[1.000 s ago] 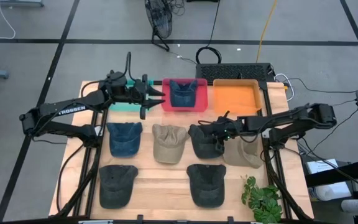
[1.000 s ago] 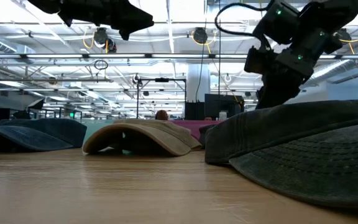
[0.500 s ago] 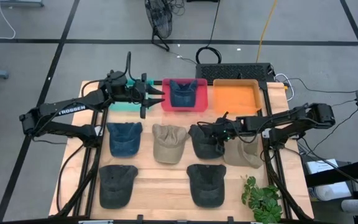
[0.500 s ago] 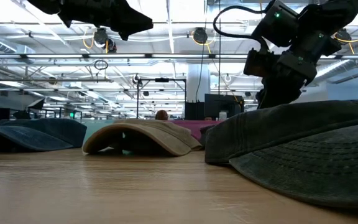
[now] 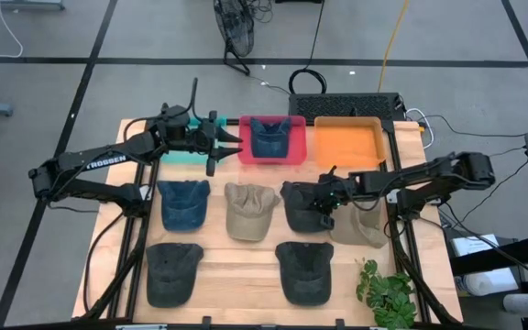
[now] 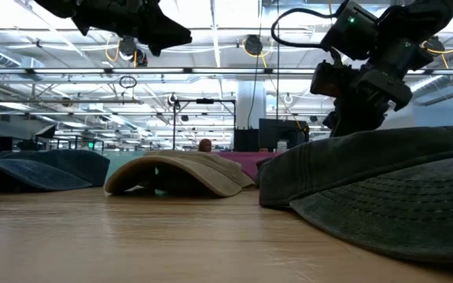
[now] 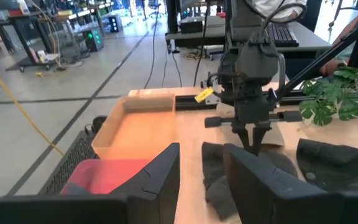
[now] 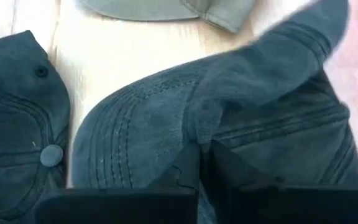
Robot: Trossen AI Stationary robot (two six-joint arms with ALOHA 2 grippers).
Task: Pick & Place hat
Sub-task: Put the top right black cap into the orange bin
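Several caps lie crown up on the wooden table. My right gripper is shut on the dark grey hat in the middle row, between a tan hat and a khaki hat. The left wrist view shows that gripper pointing down onto the hat. My left gripper hangs open and holds nothing, high over the far side beside the red tray. A blue hat lies in that tray. My right gripper pinches a raised fold of cloth at the dark grey hat's right side, next to the stitched brim, between its two fingers. The fingers come from above, pointing down. The hat's other parts lie on the table.
A teal tray and an orange tray flank the red one along the far edge. A blue hat and two dark hats lie nearer. A potted plant stands at the near right corner.
My right gripper has shut on the dark grey hat and gathered a fold of its cloth. The hat has stayed where it was on the table.
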